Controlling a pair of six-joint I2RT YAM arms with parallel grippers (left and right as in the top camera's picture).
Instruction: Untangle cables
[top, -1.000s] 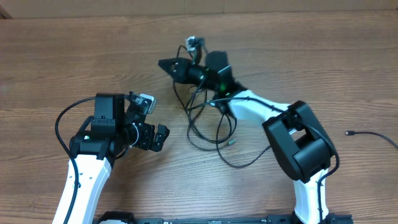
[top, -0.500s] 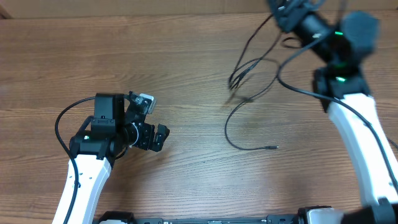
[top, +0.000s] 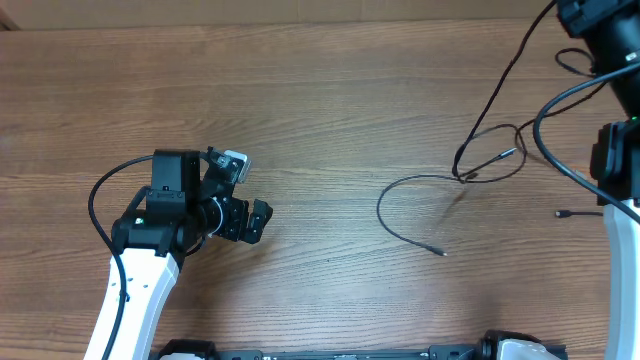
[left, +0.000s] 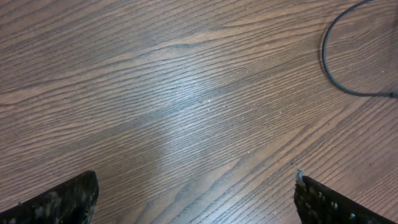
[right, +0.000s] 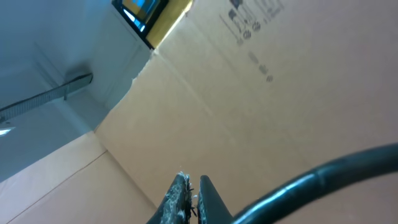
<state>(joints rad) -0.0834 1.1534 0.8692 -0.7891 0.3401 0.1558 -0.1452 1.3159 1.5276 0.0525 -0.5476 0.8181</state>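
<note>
The thin black cables (top: 470, 170) hang from the top right down to the table, where they form a small knot of loops with a silver-tipped plug. One strand (top: 395, 228) curves over the wood and ends in a small plug; it also shows in the left wrist view (left: 329, 68). My right gripper (right: 194, 186) is lifted high, points at a cardboard wall, and is shut on a thin strand of the cables. My right arm (top: 612, 40) is at the far right edge. My left gripper (top: 255, 222) is open and empty over bare wood, far left of the cables, as the left wrist view (left: 196, 190) shows.
Another thin black cord with a plug end (top: 575, 213) lies at the right edge of the table. A thick black arm wire (right: 311, 180) crosses the right wrist view. A cardboard wall (top: 300, 10) lines the table's far edge.
My right arm has swung from the table's middle up and to the far right, dragging the cables with it. The bundle has stretched into longer strands. The left arm has not moved.
</note>
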